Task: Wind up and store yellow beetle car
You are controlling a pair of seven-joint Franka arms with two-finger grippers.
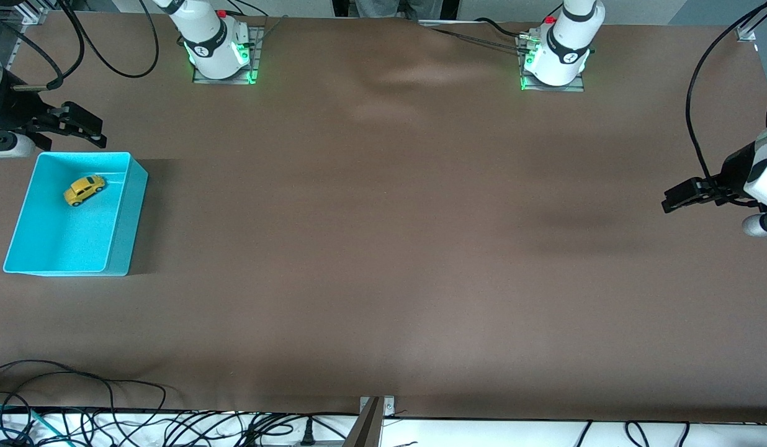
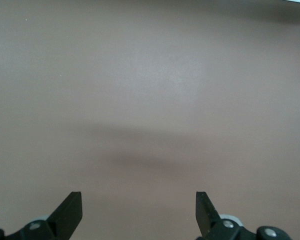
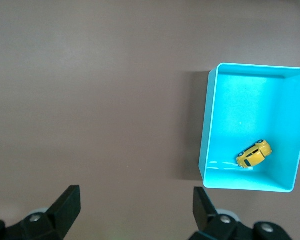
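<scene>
The yellow beetle car (image 1: 84, 189) lies inside the turquoise bin (image 1: 120, 214), in the part of the bin farther from the front camera, at the right arm's end of the table. It also shows in the right wrist view (image 3: 254, 154) inside the bin (image 3: 209, 125). My right gripper (image 1: 89, 130) is open and empty, up in the air just off the bin's farther edge; its fingertips (image 3: 70, 200) frame bare table. My left gripper (image 1: 672, 200) is open and empty, waiting over the left arm's end of the table; in its wrist view (image 2: 139, 210) only table shows.
The brown table (image 1: 383, 248) spreads between the two arms. The arm bases (image 1: 219, 49) stand along the edge farthest from the front camera. Cables (image 1: 110, 422) lie along the edge nearest the front camera.
</scene>
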